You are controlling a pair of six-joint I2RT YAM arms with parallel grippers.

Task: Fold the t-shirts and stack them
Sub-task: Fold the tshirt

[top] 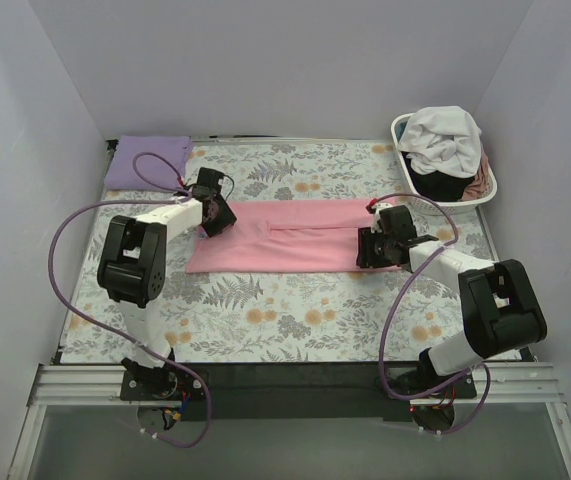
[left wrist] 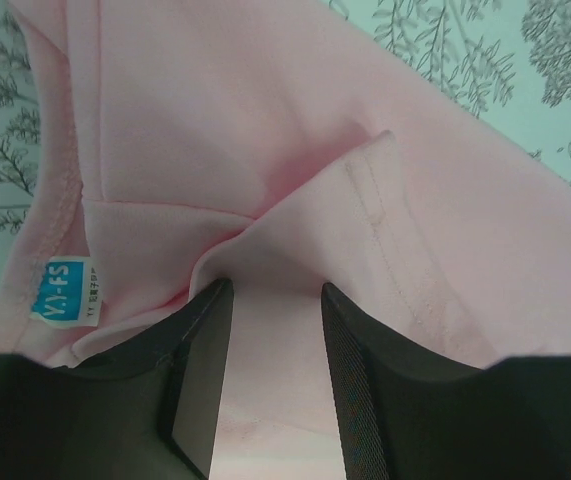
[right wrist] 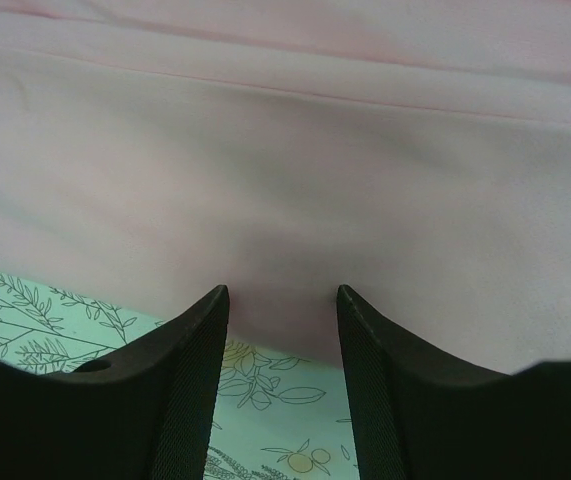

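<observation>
Straddling, jaws apart, the collar-end fold (left gripper (left wrist: 275,300)) and hem edge (right gripper (right wrist: 280,300)) of the light pink cotton t-shirt (top: 295,240), a long strip across mid-frame; seemingly mid-fold, next calling for closing on one end and carrying it over the other.

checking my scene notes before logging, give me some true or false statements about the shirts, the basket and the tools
1. The pink t-shirt lies spread on the floral cover. True.
2. The lavender t-shirt sits in the basket. False: it lies folded at the far left corner, away from the basket.
3. The left tool is at the pink t-shirt's collar end, near a blue label. True.
4. The right tool is shut tight. False: its jaws stand apart at the pink t-shirt's edge.
5. The basket is empty. False: a white t-shirt tops a pile of clothes in it.
</observation>
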